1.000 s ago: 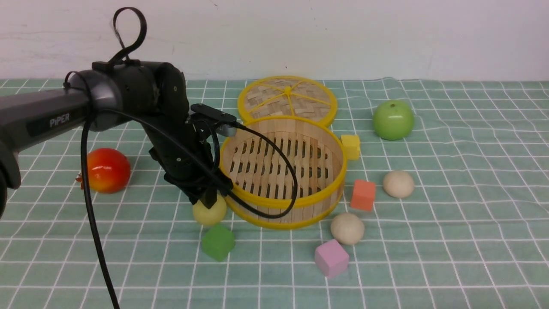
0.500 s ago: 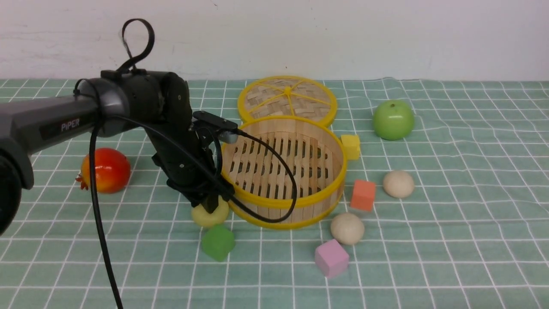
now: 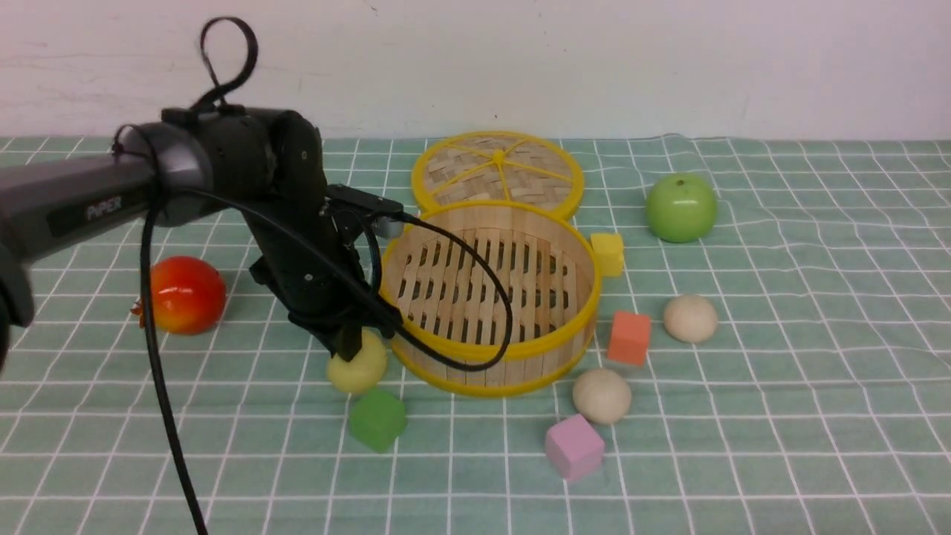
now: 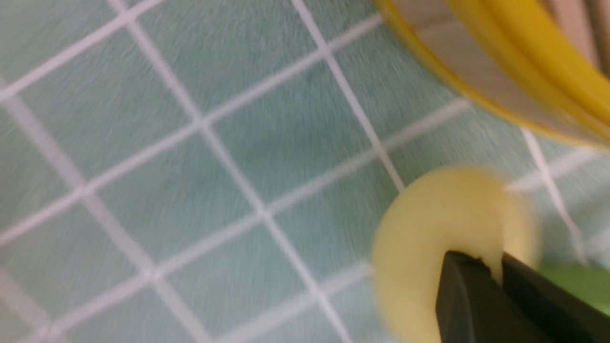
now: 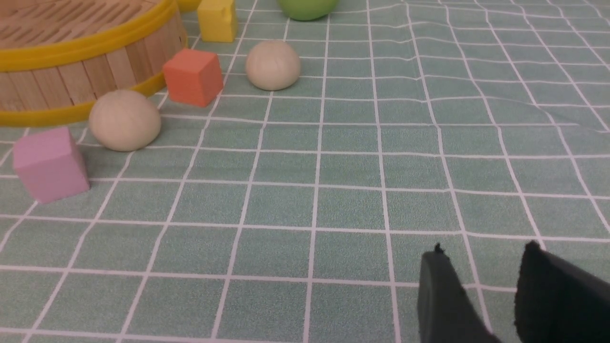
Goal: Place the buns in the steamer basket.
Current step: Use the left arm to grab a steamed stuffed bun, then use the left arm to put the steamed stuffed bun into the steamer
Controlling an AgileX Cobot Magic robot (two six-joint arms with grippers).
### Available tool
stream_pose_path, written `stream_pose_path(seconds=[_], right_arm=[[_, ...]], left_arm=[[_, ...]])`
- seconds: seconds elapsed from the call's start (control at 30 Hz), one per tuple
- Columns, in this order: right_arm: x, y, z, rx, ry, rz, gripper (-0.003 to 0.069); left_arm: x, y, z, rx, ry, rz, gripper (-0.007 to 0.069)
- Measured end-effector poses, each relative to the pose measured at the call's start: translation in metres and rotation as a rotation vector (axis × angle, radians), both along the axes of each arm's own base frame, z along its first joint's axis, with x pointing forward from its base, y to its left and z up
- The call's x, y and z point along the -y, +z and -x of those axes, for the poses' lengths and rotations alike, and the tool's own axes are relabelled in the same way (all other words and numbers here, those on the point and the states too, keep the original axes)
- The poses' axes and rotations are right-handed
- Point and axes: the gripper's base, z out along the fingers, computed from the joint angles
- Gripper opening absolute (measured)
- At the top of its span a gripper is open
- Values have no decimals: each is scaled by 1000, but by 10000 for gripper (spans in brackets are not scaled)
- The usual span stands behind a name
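Shows closed, empty fingers of left gripper at yellow bun, just beside steamer basket mid-table. Shows right gripper parted, empty, toward table's front-right. Notes near beige bun and far beige bun outside basket.

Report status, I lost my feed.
Left gripper shut, empty, at yellow bun. Right gripper open, empty. Steamer basket empty; green cube beside bun.
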Motion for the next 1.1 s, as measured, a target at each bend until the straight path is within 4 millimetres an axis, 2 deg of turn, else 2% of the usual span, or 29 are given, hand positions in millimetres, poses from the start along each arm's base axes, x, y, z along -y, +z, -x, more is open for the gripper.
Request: stream_pose_path(seconds=[0.2, 0.3, 0.37, 0.5, 0.53, 0.8, 0.87, 0.97, 1.03, 1.07, 1.1], right_arm=[[0, 0, 0, 0, 0, 0, 240], [0, 0, 0, 0, 0, 0, 240], [0, 0, 0, 0, 0, 0, 240], [0, 0, 0, 0, 0, 0, 240], [0, 0, 0, 0, 0, 0, 240], [0, 0, 0, 0, 0, 0, 240], [0, 0, 0, 0, 0, 0, 240], [0, 0, 0, 0, 0, 0, 240], [0, 0, 0, 0, 0, 0, 240], [0, 0, 0, 0, 0, 0, 240], [0, 0, 0, 0, 0, 0, 240]], left_arm=[[-2, 56, 19, 62, 32, 72, -13], [5, 69, 16, 106, 22, 131, -13], [16, 71, 11, 151, -14, 150, -13], [40, 60, -5, 230, -79, 129, -13], [47, 52, -12, 248, -91, 110, -13], [51, 20, -46, 322, -20, 21, 3], [52, 15, -50, 325, -14, 23, 34], [53, 11, -53, 341, -15, 24, 146], [54, 10, -53, 345, -14, 26, 179], [54, 9, -55, 356, -15, 27, 244], [54, 9, -55, 356, -15, 26, 260]])
